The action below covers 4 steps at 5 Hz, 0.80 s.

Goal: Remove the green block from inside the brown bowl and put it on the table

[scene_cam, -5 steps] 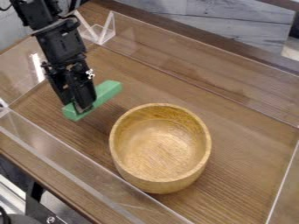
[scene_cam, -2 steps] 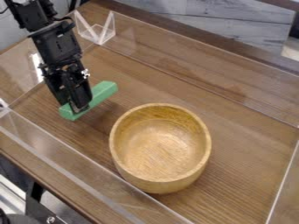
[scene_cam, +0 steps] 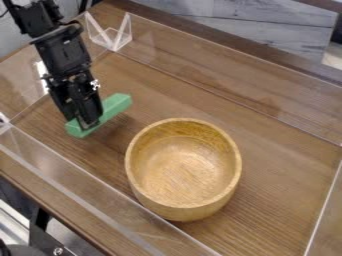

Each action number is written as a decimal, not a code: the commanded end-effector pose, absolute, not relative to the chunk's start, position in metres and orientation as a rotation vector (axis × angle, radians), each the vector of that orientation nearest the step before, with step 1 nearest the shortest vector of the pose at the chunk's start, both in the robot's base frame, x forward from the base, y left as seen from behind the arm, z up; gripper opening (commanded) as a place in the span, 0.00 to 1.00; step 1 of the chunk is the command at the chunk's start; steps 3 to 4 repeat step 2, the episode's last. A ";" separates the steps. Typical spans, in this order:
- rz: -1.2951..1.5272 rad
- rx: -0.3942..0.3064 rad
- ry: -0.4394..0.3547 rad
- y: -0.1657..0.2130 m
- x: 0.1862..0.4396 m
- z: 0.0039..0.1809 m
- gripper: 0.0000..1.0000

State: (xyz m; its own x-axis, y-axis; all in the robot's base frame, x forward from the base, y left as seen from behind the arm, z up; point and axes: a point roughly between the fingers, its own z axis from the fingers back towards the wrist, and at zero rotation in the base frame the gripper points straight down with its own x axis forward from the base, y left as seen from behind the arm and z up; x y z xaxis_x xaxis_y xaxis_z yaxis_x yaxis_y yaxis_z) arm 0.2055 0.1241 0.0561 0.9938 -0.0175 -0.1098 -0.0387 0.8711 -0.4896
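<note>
The green block is at the left of the table, outside the brown bowl, slanting from lower left to upper right. My gripper is shut on the block's near end, pointing steeply down. The block's lower end is at or just above the wood; I cannot tell whether it touches. The bowl is empty and stands to the right of the block, toward the front.
Clear acrylic walls border the table on the front and left. A clear acrylic piece stands at the back left. A grey surface lies beyond the far edge.
The gripper and the green block have shifted slightly to the left and down, away from the bowl. The grip has stayed shut.
</note>
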 end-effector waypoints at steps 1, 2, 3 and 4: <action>0.001 -0.481 0.075 0.134 0.212 0.066 0.00; 0.004 -0.486 0.080 0.135 0.212 0.065 0.00; 0.004 -0.486 0.080 0.135 0.212 0.065 0.00; 0.004 -0.486 0.080 0.135 0.212 0.065 0.00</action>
